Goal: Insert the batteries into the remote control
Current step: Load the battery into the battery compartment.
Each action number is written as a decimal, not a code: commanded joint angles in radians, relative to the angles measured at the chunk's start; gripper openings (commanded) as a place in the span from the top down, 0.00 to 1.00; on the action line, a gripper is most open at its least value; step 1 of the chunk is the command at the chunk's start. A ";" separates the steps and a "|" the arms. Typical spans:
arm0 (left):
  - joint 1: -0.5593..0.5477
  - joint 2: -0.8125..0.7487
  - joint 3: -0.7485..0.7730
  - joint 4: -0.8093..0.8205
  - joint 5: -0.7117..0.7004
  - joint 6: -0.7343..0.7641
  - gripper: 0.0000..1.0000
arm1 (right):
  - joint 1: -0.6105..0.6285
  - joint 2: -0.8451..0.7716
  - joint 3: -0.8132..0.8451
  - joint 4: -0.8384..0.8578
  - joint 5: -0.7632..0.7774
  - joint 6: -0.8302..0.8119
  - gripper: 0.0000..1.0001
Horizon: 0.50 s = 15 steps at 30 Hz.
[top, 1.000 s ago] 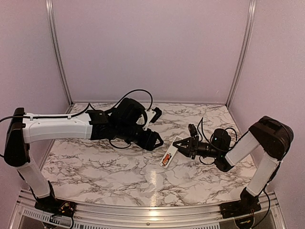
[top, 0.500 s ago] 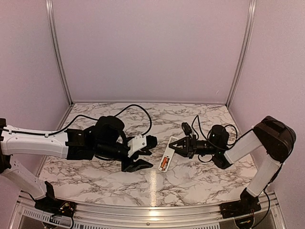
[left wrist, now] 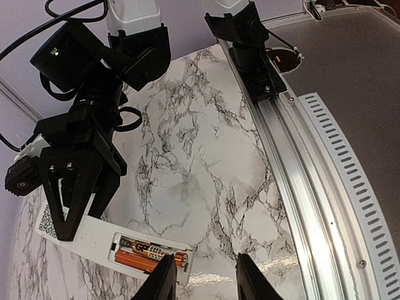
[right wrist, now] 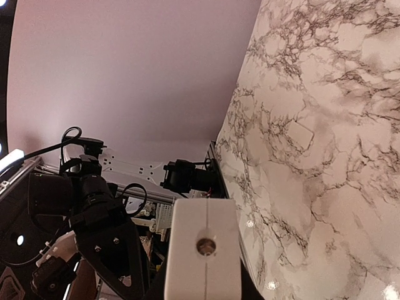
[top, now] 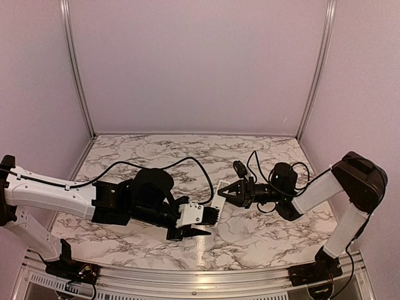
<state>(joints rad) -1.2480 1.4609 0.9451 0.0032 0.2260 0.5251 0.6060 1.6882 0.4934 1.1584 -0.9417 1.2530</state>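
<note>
The remote control (left wrist: 94, 234) is a white bar lying low over the marble, its open compartment facing up. Both copper batteries (left wrist: 147, 256) lie side by side inside it. My right gripper (left wrist: 72, 209) is shut on the remote's far end. In the right wrist view the remote (right wrist: 203, 250) shows end-on between the jaws. My left gripper (left wrist: 206, 282) stands open at the remote's near end. Only marble shows between its jaws, and the left fingertip (left wrist: 161, 281) is just beside the compartment end. From above, the left gripper (top: 211, 222) covers the batteries and the right gripper (top: 228, 192) holds the remote (top: 218, 195).
An aluminium rail (left wrist: 300, 175) runs along the table's near edge, with the right arm's base (left wrist: 250, 56) bolted to it. Black cables (top: 187, 161) loop over the left arm. Pink walls close in the back and sides.
My left arm has swung back toward the near edge and come down at the remote's near end, jaws narrower than before. The right gripper has shifted the remote slightly left.
</note>
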 commanded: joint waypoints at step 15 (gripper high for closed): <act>-0.016 0.067 0.046 0.003 -0.065 0.068 0.71 | 0.047 0.013 0.027 0.050 -0.005 0.021 1.00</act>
<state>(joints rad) -1.2568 1.5108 0.9649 0.0032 0.1783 0.5716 0.6357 1.6886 0.4934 1.1599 -0.9413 1.2575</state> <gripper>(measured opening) 0.300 0.169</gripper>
